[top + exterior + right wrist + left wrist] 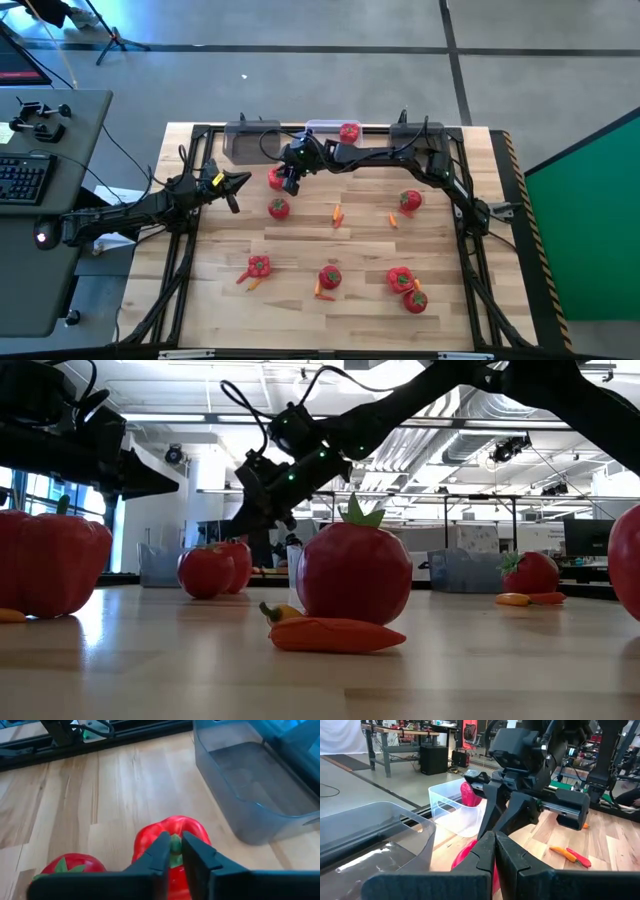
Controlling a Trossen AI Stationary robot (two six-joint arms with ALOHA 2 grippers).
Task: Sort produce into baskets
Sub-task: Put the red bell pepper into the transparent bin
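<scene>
1. Left gripper [236, 186] of mine waits at the table's left edge, fingers pressed together, holding nothing.
2. My right gripper [173, 851] sits over a red bell pepper [172, 840] just beside the left grey basket [250, 795], fingers pinched on its green stem.
3. Clear basket [328, 131] at the far edge holds one red piece.

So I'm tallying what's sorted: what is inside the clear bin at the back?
The clear bin holds one red piece of produce, a tomato or pepper. The right arm hides part of the bin's floor, so smaller pieces cannot be ruled out.
</scene>
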